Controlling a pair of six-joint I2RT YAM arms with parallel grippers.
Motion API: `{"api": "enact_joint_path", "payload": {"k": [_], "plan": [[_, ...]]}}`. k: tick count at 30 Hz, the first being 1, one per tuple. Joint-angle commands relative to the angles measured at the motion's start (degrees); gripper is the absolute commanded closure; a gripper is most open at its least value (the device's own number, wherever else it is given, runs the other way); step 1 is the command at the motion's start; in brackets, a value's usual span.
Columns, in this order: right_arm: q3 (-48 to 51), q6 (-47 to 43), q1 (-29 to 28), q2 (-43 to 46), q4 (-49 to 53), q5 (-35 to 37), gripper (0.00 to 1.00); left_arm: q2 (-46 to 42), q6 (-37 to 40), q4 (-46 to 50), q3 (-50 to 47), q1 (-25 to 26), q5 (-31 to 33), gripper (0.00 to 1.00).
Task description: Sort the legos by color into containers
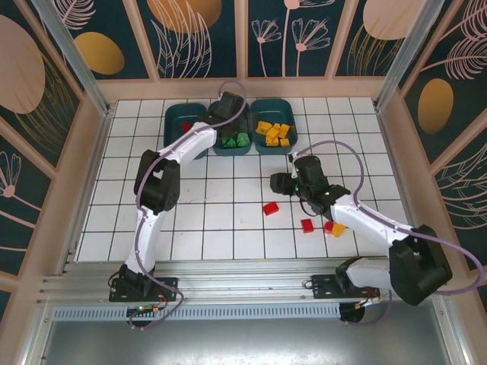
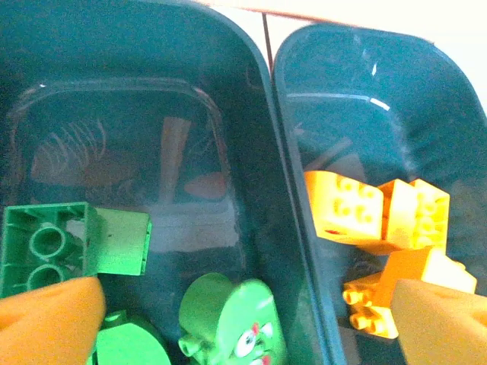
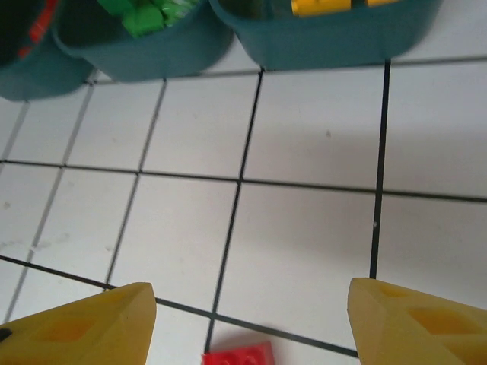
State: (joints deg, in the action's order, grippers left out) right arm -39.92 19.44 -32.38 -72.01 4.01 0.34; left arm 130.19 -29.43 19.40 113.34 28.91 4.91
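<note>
We mark three tubs (image 1: 175, 115) standing wall to wall along the far edge, with no passage between them. The left arm (image 1: 183, 148) crosses the tiles diagonally toward the middle one. Bare tiled floor (image 1: 228, 175) lies open between the tubs and the right gripper (image 3: 249, 293); one red brick (image 3: 237, 355) sits just before its spread fingers.

Lab test cell: tiled table (image 1: 228, 228) (patterned panels (image 1: 198, 38)).
</note>
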Motion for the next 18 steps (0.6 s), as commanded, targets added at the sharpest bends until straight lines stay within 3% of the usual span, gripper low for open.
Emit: {"api": "enact_joint_path", "payload": {"k": [1, 5, 10, 15, 18], "plan": [[-1.0, -0.6, -1.7, -1.6, 3.3, -1.0, 0.32, -13.0, 1.7, -3.0, -4.9, -0.9, -0.6, 0.02], [-1.4, -0.5, -4.3, -4.9, 4.9, -2.0, 0.33, -26.7, -1.5, -12.8, -22.8, -0.9, -1.6, 0.02], [-3.5, -2.3, -9.8, -11.7, 7.5, -0.3, 0.33, -44.7, -9.8, -22.7, -49.5, -1.0, 6.8, 0.02], [-5.4, -1.3, -12.8, -18.0, 8.2, 4.4, 0.34, -56.3, -14.8, -19.7, -66.7, -1.7, 15.5, 0.02], [-6.6, -0.6, -14.5, -20.9, 8.5, 7.3, 0.35, -61.7, -16.3, -18.8, -73.7, -2.0, 17.6, 0.01]]}}
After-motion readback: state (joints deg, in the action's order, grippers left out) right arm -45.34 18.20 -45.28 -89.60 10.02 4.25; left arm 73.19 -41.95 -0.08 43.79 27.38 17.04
